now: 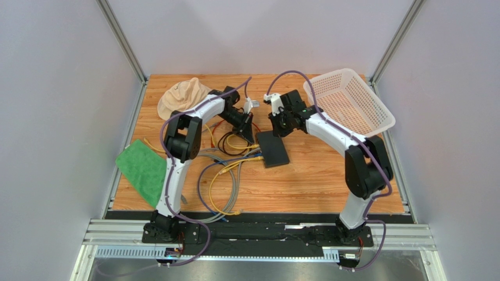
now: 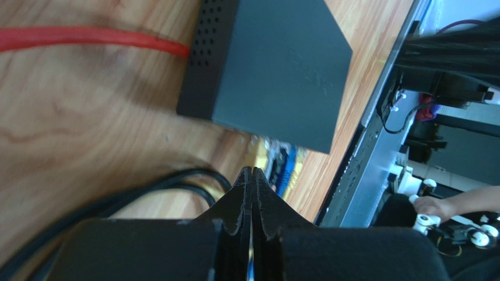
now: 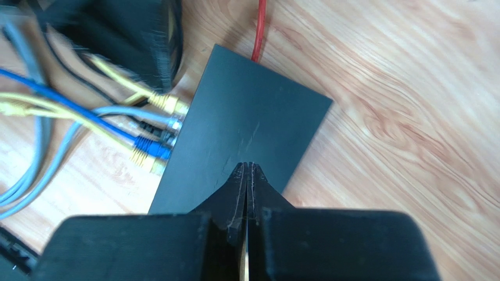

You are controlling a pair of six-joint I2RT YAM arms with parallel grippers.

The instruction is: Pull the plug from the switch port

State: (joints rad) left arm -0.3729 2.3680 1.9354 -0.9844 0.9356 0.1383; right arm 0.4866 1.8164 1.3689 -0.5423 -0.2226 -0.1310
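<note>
The switch (image 1: pixel 273 148) is a flat matte black box lying on the wooden table near the middle. It also shows in the left wrist view (image 2: pixel 276 70) and the right wrist view (image 3: pixel 246 134). Several plugs (image 3: pixel 157 137) with yellow, blue and grey cables sit in its left side ports; a red cable (image 3: pixel 260 29) enters its far end. My left gripper (image 2: pixel 252 172) is shut and empty, hovering just left of the switch. My right gripper (image 3: pixel 247 167) is shut and empty, above the switch's top face.
A white basket (image 1: pixel 352 99) stands at the back right. A beige hat (image 1: pixel 182 95) lies back left, a green cloth (image 1: pixel 144 167) at the left edge. Loose cables (image 1: pixel 223 181) loop over the table's front middle; black cables (image 2: pixel 117 199) lie under my left gripper.
</note>
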